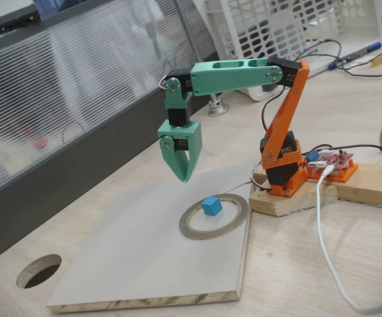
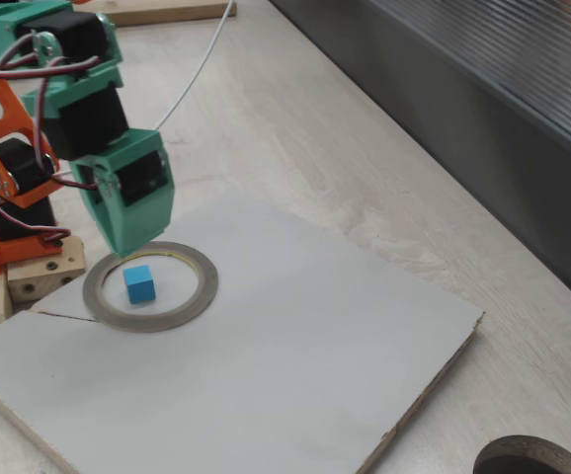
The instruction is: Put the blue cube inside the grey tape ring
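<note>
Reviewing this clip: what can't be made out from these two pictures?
- Gripper tips in a fixed view: the green body hides them.
- Grey tape ring, far rim: partly behind the gripper.
- Blue cube underside: hidden against the board.

Two fixed views, raised, from opposite sides; both looking down on the grey board (image 1: 131, 251) nearby.
</note>
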Controlling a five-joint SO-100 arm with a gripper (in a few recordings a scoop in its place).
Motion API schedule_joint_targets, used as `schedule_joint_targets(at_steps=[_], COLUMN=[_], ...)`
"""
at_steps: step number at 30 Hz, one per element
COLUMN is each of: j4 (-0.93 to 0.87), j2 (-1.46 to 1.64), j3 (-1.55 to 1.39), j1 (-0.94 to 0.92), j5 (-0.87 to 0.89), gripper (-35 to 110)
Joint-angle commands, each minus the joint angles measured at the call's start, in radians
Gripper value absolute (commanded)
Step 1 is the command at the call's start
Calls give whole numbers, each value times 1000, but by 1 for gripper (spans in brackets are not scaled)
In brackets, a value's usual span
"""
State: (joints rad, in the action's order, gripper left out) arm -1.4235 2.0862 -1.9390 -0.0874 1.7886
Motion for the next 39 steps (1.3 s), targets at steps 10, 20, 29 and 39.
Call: schedule_joint_targets(at_steps=[10,20,29,39], j4=[-284,-313,-314,-305], j2=[14,25,17,14], j3=[28,14,12,11], j1=[-40,-41,-41,-38], j5=[18,18,18,14], gripper=[1,1,1,1])
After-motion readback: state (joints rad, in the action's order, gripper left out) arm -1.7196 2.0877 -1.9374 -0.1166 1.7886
